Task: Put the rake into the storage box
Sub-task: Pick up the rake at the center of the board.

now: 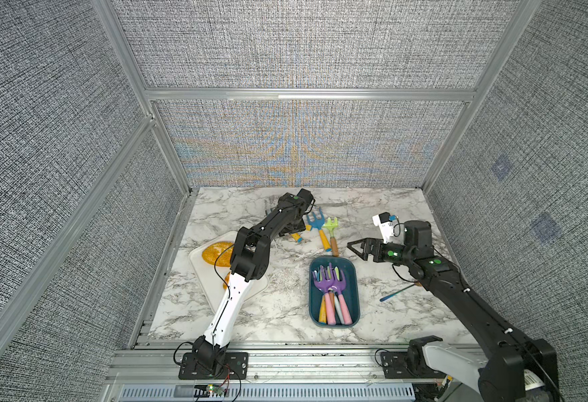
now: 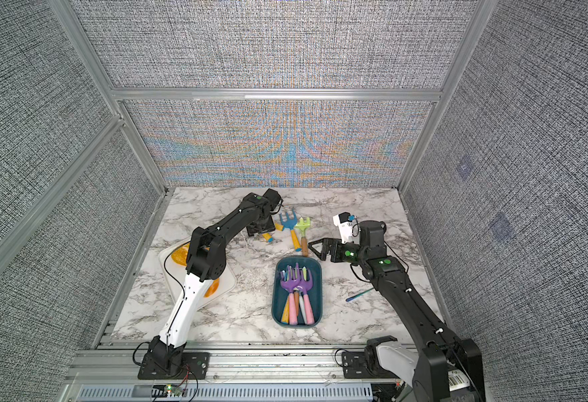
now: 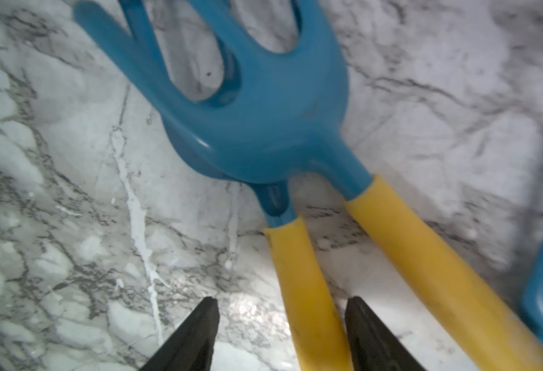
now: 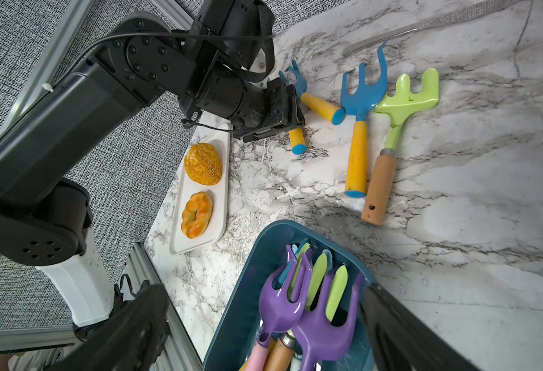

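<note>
Barcode sticker [image 2: 457, 380] shows by right arm [image 2: 414, 306]; right claw [image 4: 262, 289] gapes empty, left claw [image 3: 283, 300], open, straddles rake handle [image 3: 299, 257].

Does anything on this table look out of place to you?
Yes: on the robot's left, the white rectangular tray holds a sesame bun and a ring doughnut, food among plastic toy rakes. Also, two blue yellow-handled rakes lie stacked, one atop the other.

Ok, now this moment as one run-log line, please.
left jaws: open astride yellow rake handle | right jaws: open, near storage box
</note>
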Robot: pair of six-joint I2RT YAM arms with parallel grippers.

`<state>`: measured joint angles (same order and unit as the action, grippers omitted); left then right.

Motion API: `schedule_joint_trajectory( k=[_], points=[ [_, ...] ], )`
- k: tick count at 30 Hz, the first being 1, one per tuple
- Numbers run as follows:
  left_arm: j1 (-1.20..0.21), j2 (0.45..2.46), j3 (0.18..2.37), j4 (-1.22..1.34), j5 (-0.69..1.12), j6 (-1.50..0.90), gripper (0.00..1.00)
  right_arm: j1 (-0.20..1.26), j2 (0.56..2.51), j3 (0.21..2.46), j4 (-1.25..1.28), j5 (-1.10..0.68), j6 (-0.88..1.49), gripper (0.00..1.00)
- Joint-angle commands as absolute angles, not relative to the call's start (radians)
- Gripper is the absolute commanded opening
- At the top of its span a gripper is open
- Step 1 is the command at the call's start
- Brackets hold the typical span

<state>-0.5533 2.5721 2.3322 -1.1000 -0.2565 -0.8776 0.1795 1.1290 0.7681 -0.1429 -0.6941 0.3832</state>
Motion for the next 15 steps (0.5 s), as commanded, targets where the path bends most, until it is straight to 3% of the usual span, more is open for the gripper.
schedule_joint_trajectory(
  k=[1,7,12,15],
  points=[
    [-0.548,2.566,2.301,-1.134,-0.299,-0.913,0.57,0.180,1.142,0.767,-0.118,-0.709,0.377,0.99],
    [-0.547,2.529,2.236,-1.098,-0.304,-0.901,0.33,0.180,1.158,0.778,-0.119,-0.712,0.380,0.99],
    [-0.547,2.448,2.152,-1.070,-0.308,-0.878,0.00,0.180,1.146,0.789,-0.129,-0.708,0.383,0.99],
    [-0.548,2.351,2.038,-1.014,-0.320,-0.865,0.00,0.180,1.136,0.793,-0.146,-0.705,0.386,0.99]
  ],
)
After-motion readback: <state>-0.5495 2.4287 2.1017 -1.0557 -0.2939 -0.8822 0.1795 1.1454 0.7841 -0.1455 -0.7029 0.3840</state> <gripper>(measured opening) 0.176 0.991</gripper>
